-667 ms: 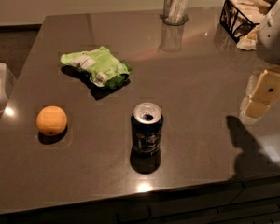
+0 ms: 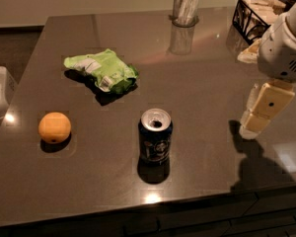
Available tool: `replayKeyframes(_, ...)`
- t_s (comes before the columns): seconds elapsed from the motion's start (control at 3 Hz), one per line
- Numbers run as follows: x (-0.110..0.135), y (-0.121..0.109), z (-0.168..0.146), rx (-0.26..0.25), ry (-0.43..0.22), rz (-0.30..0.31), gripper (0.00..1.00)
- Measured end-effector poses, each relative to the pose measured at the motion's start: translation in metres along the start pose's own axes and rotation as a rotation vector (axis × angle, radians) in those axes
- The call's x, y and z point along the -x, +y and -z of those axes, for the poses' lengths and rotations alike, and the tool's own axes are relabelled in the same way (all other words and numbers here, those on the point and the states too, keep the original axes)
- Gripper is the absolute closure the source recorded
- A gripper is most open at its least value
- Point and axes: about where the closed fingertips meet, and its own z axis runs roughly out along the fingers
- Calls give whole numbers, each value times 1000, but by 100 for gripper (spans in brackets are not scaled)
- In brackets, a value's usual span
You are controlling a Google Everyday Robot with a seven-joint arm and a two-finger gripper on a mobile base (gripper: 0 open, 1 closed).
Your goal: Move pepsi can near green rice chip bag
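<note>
The pepsi can (image 2: 155,136) stands upright on the dark table (image 2: 207,83), near the front middle, its silver top opened. The green rice chip bag (image 2: 102,70) lies flat to the can's upper left, a clear gap between them. My gripper (image 2: 260,113) hangs at the right side of the table, pointing down, well to the right of the can and above the surface. It holds nothing that I can see.
An orange fruit (image 2: 55,127) sits at the front left. A clear glass tumbler (image 2: 185,6) with white contents stands at the back middle. A black wire basket (image 2: 251,14) stands at the back right. A white object (image 2: 0,95) sits off the left edge.
My gripper has moved a little left and down, toward the can's side of the table. The can, bag and orange have not moved.
</note>
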Motion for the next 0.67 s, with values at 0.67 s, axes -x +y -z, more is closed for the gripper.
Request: replayKeyframes(0.67,44,21,-27,109,-225,34,0)
